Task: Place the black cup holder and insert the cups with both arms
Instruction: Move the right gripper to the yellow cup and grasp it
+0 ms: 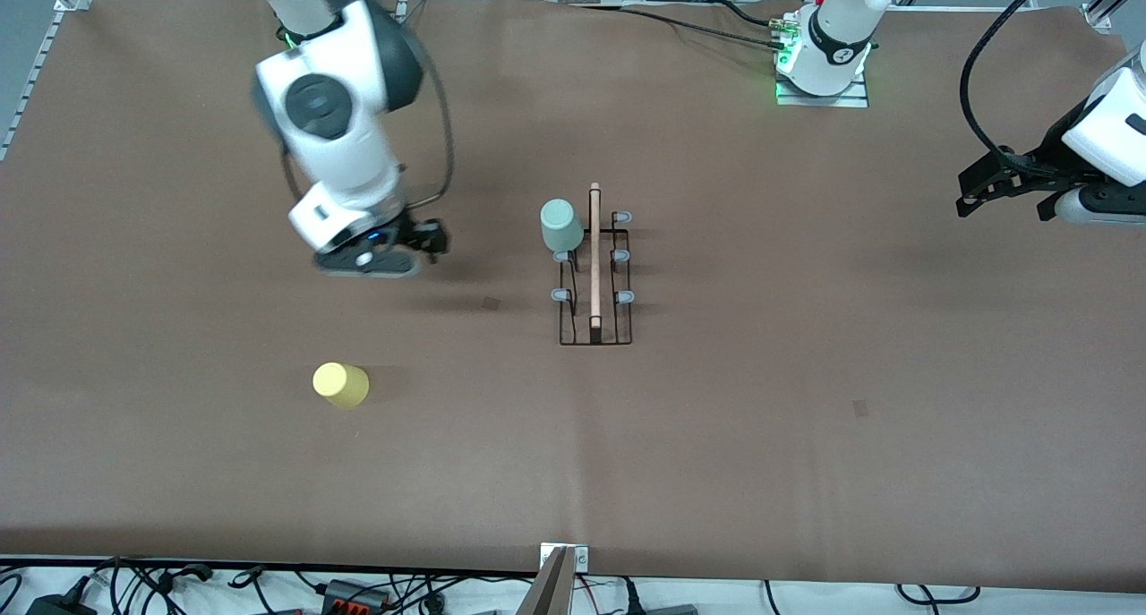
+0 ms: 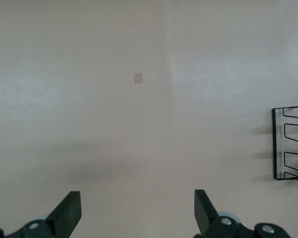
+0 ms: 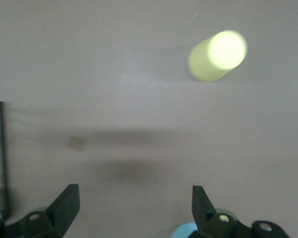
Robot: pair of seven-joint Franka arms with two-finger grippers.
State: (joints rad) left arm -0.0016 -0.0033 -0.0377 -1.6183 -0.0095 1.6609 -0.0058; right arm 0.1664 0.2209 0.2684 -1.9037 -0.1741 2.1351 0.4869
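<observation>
While the black cup holder (image 1: 595, 275) stands mid-counter (image 1: 806, 400) with the mint green cup (image 1: 557, 224) upturned on a prong, my right end effector (image 1: 421, 239) hangs wide open and empty, the yellow cup (image 1: 340, 385) at its 7 o'clock. My left end effector (image 1: 1003, 181) waits, open, empty.

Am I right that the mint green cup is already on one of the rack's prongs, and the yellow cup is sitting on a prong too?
Only partly. The mint green cup does sit on a prong of the black cup holder, but the front view shows the yellow cup on the table, nearer the front camera and toward the right arm's end, well apart from the rack.
</observation>
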